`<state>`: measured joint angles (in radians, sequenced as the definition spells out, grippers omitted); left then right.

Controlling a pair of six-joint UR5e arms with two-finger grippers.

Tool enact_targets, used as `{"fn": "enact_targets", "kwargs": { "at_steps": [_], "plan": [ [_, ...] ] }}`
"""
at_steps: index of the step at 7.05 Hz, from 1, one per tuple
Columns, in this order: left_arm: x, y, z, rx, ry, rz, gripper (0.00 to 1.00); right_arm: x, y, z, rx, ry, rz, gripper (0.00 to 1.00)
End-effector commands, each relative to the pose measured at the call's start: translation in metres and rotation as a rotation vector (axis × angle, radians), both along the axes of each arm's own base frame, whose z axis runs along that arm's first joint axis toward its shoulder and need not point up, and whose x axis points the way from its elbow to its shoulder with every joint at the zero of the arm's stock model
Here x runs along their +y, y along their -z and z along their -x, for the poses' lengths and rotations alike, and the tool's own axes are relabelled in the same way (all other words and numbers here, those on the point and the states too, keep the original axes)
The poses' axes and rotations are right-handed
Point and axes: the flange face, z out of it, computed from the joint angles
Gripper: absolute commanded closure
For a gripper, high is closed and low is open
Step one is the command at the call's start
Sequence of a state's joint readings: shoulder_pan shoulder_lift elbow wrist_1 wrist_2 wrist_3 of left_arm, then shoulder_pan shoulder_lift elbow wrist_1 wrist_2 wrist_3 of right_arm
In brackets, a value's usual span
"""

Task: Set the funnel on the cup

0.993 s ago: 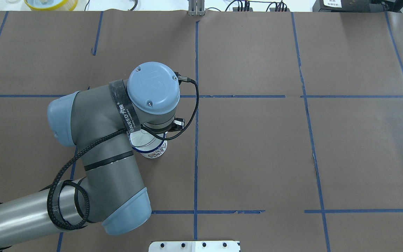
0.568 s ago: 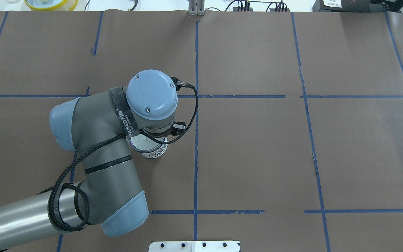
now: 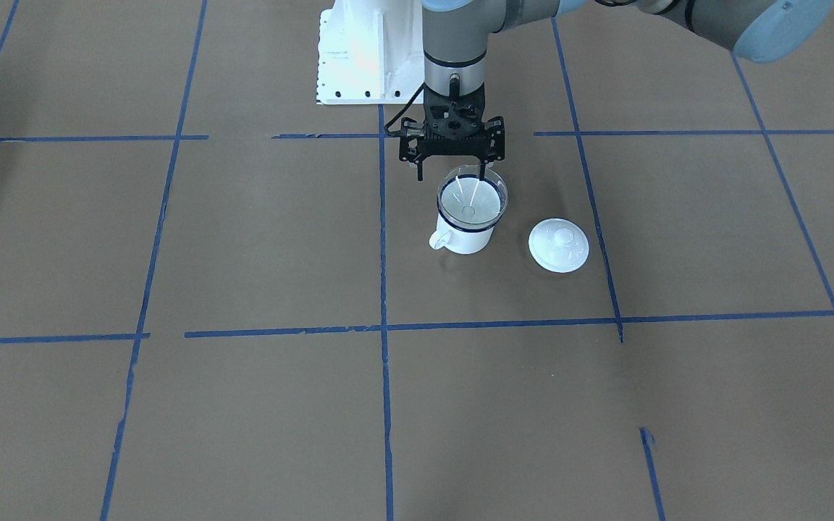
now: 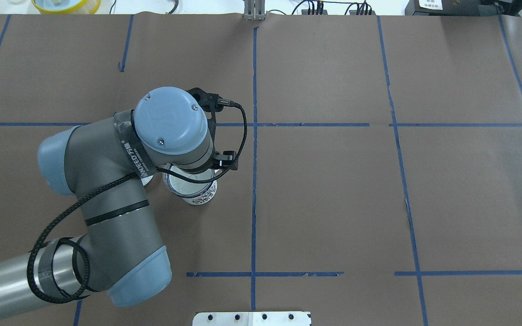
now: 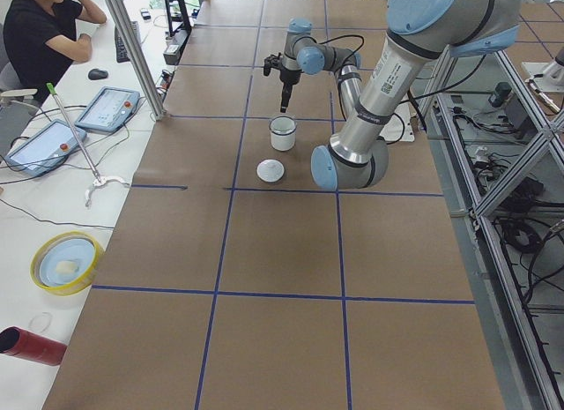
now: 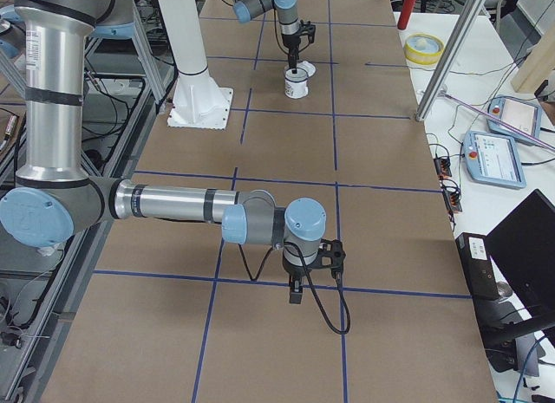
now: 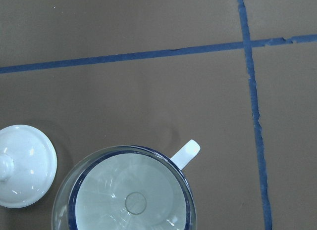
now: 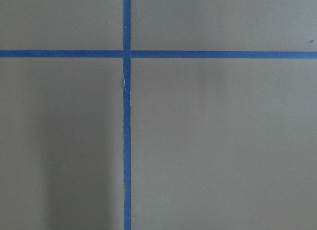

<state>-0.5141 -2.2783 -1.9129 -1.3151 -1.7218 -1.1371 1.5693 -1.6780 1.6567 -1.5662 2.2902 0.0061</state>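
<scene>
The clear funnel (image 3: 472,197) sits in the mouth of the white cup (image 3: 466,239), its rim standing above the cup's blue rim line. My left gripper (image 3: 452,174) is open and empty, just above the cup's rim on the robot's side. The left wrist view looks down into the funnel (image 7: 131,190); the cup's handle (image 7: 187,152) shows, the fingers do not. In the overhead view the left wrist hides the gripper and part of the cup (image 4: 202,197). My right gripper (image 6: 296,292) hangs over the table far from the cup; it is open.
A white round lid (image 3: 559,246) with a knob lies flat on the table beside the cup, also in the left wrist view (image 7: 22,165). The brown table cover (image 3: 243,405) carries a grid of blue tape lines. The robot's white base plate (image 3: 366,51) stands behind the cup.
The left wrist has swung to the overhead view's left. The funnel, first slightly off the cup's rim, now rests on it. An edge of the lid has come into sight.
</scene>
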Motion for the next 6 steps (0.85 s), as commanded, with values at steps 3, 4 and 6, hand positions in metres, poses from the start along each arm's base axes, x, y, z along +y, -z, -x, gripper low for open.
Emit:
{"fn": "enact_targets", "kwargs": {
  "at_steps": [3, 4, 6],
  "plan": [
    [-0.065, -0.022, 0.091, 0.195, 0.083, -0.030, 0.00, 0.000, 0.000, 0.000, 0.000, 0.000, 0.000, 0.00],
    [-0.091, -0.061, 0.139, 0.208, 0.004, -0.035, 0.00, 0.000, 0.000, 0.000, 0.000, 0.000, 0.000, 0.00],
    [-0.132, -0.140, 0.236, 0.121, -0.057, -0.093, 0.00, 0.000, 0.000, 0.000, 0.000, 0.000, 0.000, 0.00]
  ]
}}
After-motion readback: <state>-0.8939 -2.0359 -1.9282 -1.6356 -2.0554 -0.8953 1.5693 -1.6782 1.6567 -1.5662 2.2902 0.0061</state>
